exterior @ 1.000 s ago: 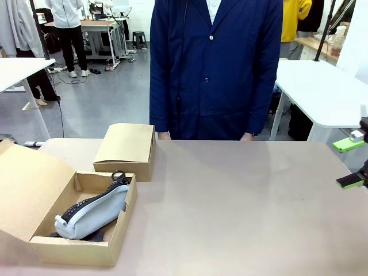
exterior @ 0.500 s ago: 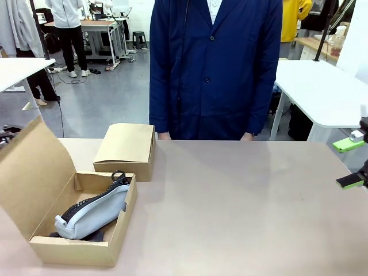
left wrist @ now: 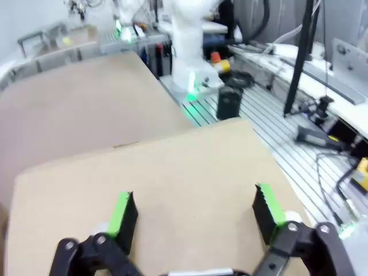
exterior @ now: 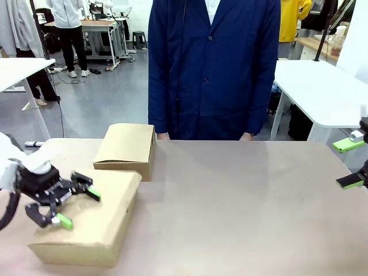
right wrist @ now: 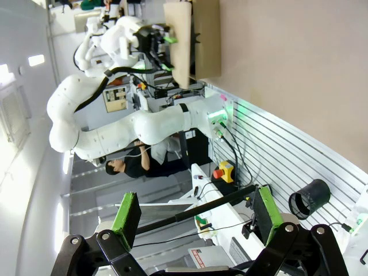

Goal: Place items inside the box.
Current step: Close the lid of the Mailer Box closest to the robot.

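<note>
While the wide, shallow brown cardboard box [exterior: 86, 221] sits at the tabletop's near left corner with its flap lid down, the left gripper [exterior: 62, 202] hovers wide open just above it, seemingly to press the lid flat, and the right gripper [exterior: 352, 164] waits wide open and empty at the right edge.

two cardboard boxes [exterior: 86, 221], two hands [exterior: 68, 206], several people [exterior: 214, 69]

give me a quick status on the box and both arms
Left gripper open, fingers over the closed box lid. Right gripper open at table edge, idle. Nothing in the way.
</note>
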Tool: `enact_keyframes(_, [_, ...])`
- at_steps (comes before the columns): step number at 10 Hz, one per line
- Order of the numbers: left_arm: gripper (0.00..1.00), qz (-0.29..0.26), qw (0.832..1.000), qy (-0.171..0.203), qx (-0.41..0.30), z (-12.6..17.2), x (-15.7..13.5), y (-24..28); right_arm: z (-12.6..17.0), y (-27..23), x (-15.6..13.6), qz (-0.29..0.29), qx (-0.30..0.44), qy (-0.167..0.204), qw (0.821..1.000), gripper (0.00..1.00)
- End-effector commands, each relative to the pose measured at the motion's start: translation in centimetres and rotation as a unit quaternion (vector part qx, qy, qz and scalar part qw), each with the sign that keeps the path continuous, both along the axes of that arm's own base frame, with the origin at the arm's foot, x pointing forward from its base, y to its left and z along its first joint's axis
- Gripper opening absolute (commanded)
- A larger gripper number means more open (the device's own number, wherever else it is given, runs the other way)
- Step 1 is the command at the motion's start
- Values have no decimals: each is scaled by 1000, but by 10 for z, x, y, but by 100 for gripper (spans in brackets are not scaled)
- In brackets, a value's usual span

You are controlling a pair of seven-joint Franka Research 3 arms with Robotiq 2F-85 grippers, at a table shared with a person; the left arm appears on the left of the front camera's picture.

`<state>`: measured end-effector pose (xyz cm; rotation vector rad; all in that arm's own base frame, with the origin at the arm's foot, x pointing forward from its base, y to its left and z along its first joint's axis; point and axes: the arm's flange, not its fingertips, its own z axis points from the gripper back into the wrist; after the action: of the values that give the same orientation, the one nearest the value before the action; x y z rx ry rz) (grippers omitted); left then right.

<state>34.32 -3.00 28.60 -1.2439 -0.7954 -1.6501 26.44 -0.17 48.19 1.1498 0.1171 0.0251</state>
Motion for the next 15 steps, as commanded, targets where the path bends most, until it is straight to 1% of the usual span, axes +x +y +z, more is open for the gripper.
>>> enact_keyframes(1, [100, -14, 998, -26, 64, -37, -7, 4, 4, 0, -1, -6, 9, 5, 1000, 100])
enact_keyframes(2, [100, -12, 997, -28, 73, -36, -9, 6, 4, 0, -1, -6, 9, 5, 1000, 100])
enact_keyframes(4, [100, -8, 997, -40, 65, -29, -10, 12, 4, 0, -1, -6, 9, 5, 1000, 100])
enact_keyframes(5, [100, -8, 998, -34, 46, -22, -12, 16, 4, 0, -1, -6, 9, 5, 1000, 100])
enact_keyframes(6, [100, 5, 1000, -21, 20, -8, -15, 22, 4, 0, -1, -6, 9, 5, 1000, 100])
enact_keyframes(7, [100, 18, 999, -11, -33, 16, -21, 32, 4, 0, -1, -6, 9, 5, 1000, 100])
enact_keyframes(8, [100, 16, 994, 3, -107, 49, -30, 46, 4, 0, -1, -6, 9, 5, 1000, 100])
enact_keyframes(9, [100, 23, 986, 16, -164, 75, -38, 61, 4, 0, -1, -6, 9, 5, 1000, 100])
enact_keyframes(10, [100, 43, 980, 43, -191, 93, -44, 77, 4, 0, -1, -6, 9, 5, 1000, 100])
enact_keyframes(11, [100, 103, 967, 125, -195, 104, -43, 88, 4, 0, -1, -6, 9, 5, 1000, 100])
enact_keyframes(12, [100, 137, 955, 192, -178, 107, -43, 101, 4, 0, -1, -6, 9, 5, 1000, 100])
enact_keyframes(13, [100, 180, 935, 251, -171, 104, -39, 111, 4, 0, -1, -6, 9, 5, 1000, 100])
enact_keyframes(14, [100, 201, 909, 338, -135, 99, -39, 119, 4, 0, -1, -6, 9, 5, 1000, 100])
enact_keyframes(15, [100, 217, 883, 402, -106, 90, -37, 123, 4, 0, -1, -6, 9, 5, 1000, 100])
